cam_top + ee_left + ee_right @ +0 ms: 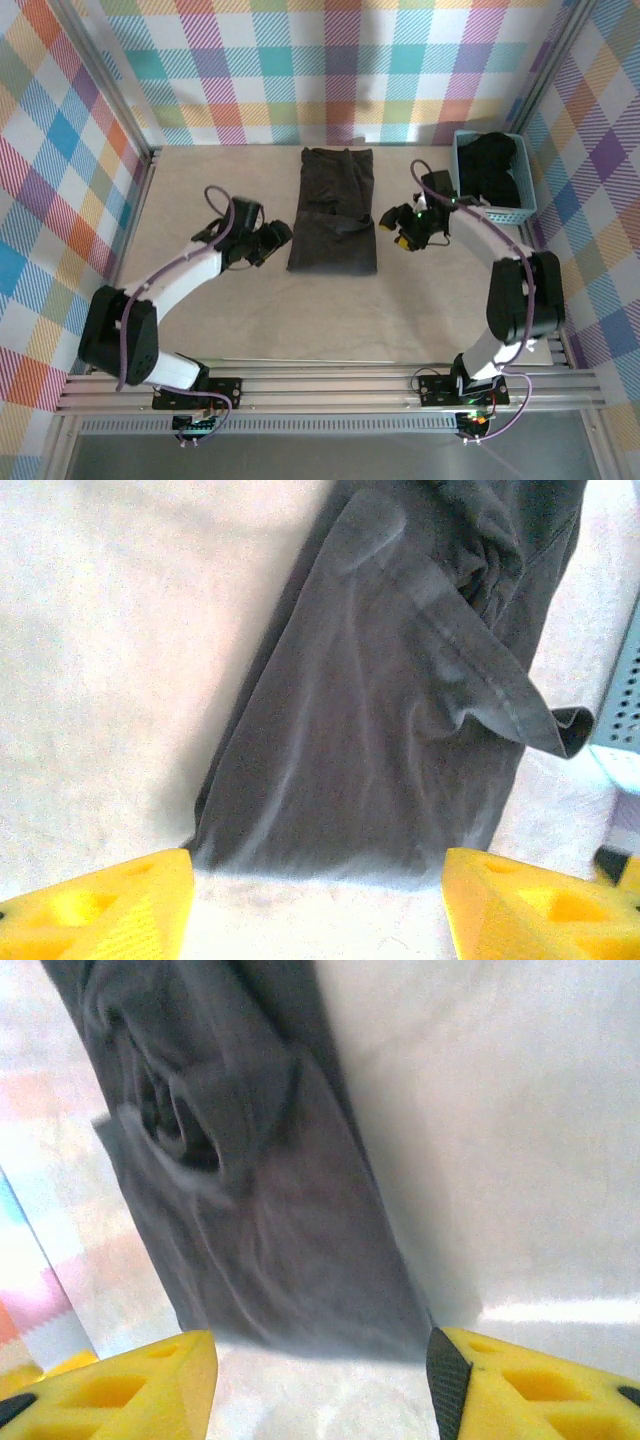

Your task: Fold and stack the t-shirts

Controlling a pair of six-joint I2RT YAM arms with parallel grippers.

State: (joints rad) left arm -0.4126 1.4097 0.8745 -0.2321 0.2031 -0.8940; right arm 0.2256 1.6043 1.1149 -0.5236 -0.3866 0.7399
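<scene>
— Where is the folded charcoal-black cloth t-shirt lying?
— It is lying flat in the middle of the bench. A 2nd dark shirt is sitting in the light-blue plastic lattice basket, far right.
— And the tools?
— The left tool and right tool are gaping wide, gripping nothing, flanking the t-shirt's near half.

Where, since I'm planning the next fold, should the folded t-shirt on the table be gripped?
Probably the two near corners of the folded t-shirt, left hand from its left, right hand from its right. It lies as a long flat strip, its near edge straight and free, with both open hands beside it.
</scene>
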